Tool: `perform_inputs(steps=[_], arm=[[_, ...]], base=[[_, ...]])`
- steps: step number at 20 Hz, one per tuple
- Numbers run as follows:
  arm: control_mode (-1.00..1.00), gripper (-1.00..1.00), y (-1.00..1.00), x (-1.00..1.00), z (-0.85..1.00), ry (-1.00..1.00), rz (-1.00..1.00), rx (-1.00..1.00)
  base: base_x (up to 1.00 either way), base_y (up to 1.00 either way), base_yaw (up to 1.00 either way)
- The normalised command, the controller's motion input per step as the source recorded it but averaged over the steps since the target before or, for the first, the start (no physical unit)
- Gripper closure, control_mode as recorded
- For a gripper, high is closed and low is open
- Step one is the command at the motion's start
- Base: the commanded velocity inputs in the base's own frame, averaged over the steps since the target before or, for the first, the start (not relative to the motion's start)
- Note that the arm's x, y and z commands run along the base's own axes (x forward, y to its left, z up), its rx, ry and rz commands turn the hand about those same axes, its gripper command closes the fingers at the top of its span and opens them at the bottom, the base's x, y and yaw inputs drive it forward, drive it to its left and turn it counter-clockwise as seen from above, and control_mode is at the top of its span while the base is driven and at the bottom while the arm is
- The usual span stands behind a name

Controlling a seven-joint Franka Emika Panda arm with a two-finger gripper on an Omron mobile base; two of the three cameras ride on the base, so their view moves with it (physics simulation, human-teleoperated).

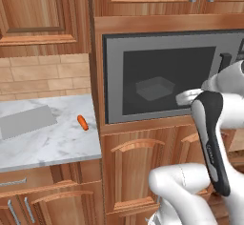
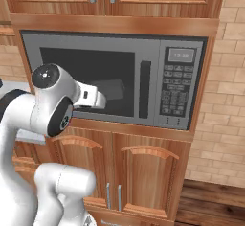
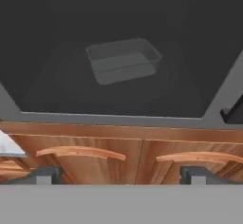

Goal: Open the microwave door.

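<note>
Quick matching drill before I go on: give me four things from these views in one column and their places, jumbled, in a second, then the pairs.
Things:
1. black bar handle
2. keypad panel
3. orange carrot
4. clear container

Places:
A. on the marble counter, left of the microwave
B. inside the microwave, behind the microwave door window
C. upright on the door, just right of the window
D. at the microwave's right end

Pairs: 1-C, 2-D, 3-A, 4-B
</note>
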Motion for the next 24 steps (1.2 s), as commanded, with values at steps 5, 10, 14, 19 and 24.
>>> perform_inputs(steps=[5, 10, 14, 19, 24], arm=[[-1.00, -1.00, -1.00, -0.58, 0.29, -0.23, -0.09, 0.03], [-1.00, -1.00, -0.99, -0.23, 0.11, -0.49, -0.02, 0.08], [-1.00, -1.00, -0.70, 0.03, 0.00, -0.54, 0.00, 0.09], [-1.00, -1.00, -0.21, 0.28, -0.01, -0.09, 0.02, 0.03], [-1.00, -1.00, -0.08, 0.45, -0.05, -0.01, 0.04, 0.00]], base=[[0.00, 0.00, 0.00], [0.00, 0.00, 0.00], [0.00, 0.00, 0.00], [0.00, 0.00, 0.00], [0.00, 0.00, 0.00]])
